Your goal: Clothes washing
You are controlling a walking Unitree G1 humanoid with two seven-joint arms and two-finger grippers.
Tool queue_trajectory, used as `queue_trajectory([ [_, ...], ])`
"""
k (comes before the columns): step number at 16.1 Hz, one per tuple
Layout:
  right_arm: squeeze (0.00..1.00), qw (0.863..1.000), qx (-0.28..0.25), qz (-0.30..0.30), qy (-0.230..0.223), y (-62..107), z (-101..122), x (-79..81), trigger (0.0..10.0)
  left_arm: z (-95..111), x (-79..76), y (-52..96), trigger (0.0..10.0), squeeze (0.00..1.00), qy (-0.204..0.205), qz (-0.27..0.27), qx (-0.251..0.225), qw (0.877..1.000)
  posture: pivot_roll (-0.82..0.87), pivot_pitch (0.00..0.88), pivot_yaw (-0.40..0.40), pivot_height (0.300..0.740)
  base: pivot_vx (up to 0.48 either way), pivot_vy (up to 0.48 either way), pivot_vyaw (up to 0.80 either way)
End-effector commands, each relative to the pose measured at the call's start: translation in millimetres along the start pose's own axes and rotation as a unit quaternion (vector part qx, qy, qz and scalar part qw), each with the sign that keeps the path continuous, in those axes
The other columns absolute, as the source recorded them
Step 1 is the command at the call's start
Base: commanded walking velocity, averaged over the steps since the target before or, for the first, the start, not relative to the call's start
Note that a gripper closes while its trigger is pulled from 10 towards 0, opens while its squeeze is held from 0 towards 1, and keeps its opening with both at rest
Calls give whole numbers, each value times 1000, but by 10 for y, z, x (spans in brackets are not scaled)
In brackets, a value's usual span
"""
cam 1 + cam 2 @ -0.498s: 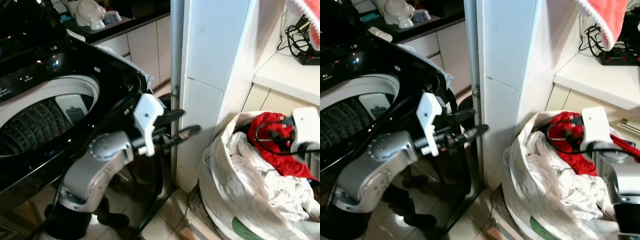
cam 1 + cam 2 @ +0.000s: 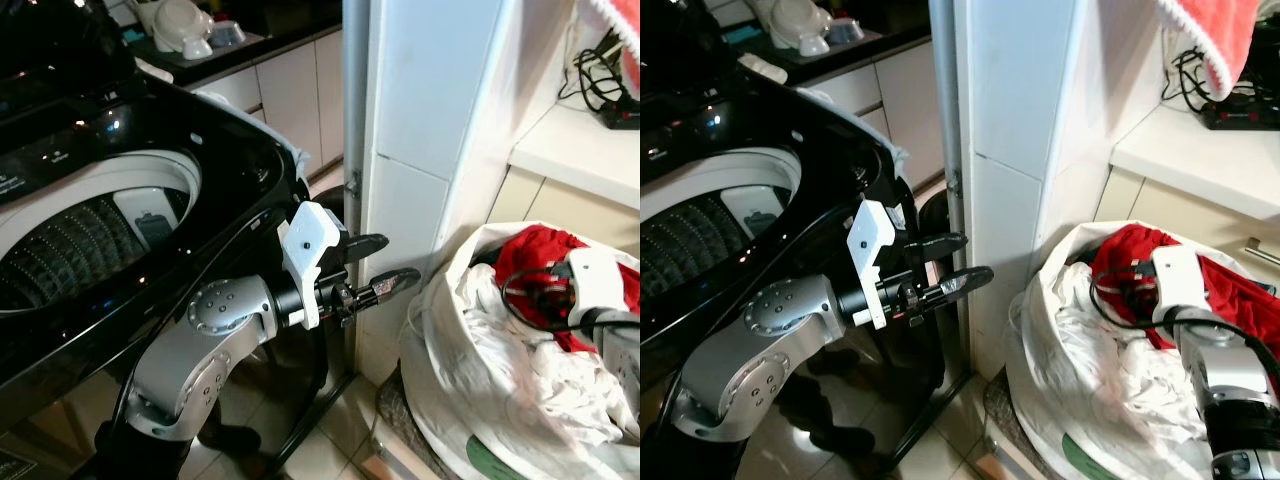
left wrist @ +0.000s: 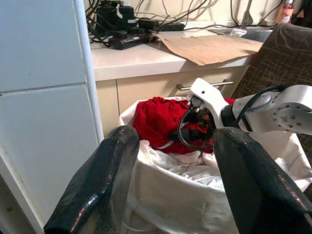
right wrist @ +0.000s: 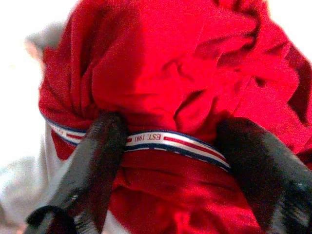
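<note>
The black top-loading washing machine [image 2: 235,150] stands at my left with its lid up and its drum [image 2: 80,240] exposed. At my right is a white laundry bag [image 2: 450,390] full of white cloth, with a red garment [image 2: 535,250] on top. My right gripper [image 4: 173,129] is down in the bag, open, its fingers [image 4: 100,146] astride a fold of the red garment [image 4: 165,63] with striped trim. The left gripper [image 2: 385,265] hovers open and empty between the washer and the bag, pointing at the bag.
A white tiled pillar [image 2: 430,120] and a grey metal post [image 2: 352,100] rise between washer and bag. Behind the bag is a white counter [image 2: 575,145] with cables and a power strip [image 3: 126,41]. A pink towel [image 2: 1210,40] hangs above. Glossy floor tiles [image 2: 320,450] lie below.
My right wrist has dropped lower into the bag onto the red garment. The left gripper has reached a little further toward the bag.
</note>
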State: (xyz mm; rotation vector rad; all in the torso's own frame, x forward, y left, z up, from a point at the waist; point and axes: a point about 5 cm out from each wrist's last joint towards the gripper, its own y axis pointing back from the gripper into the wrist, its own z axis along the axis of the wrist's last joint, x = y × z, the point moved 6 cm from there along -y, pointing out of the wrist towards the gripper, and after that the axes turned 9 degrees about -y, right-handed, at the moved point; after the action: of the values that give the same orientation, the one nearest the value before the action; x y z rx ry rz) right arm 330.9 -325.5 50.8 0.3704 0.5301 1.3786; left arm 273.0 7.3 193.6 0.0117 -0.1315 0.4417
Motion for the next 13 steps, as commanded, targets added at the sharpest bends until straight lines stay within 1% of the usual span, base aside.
queue_trajectory([
  [1,0,1000,10,5,12,-24,-46,19,0,33,-31,13,10000,0,-1,-4,-2,1000,-81,0,92,740,0,0,0],
  [6,0,1000,6,10,18,-55,-57,1,0,18,-20,13,10000,0,-2,-1,2,1000,-87,0,95,740,0,0,0],
  [13,0,1000,1,14,18,-65,-46,-2,0,15,-68,13,10000,0,0,-14,4,1000,-87,0,96,740,0,0,0],
])
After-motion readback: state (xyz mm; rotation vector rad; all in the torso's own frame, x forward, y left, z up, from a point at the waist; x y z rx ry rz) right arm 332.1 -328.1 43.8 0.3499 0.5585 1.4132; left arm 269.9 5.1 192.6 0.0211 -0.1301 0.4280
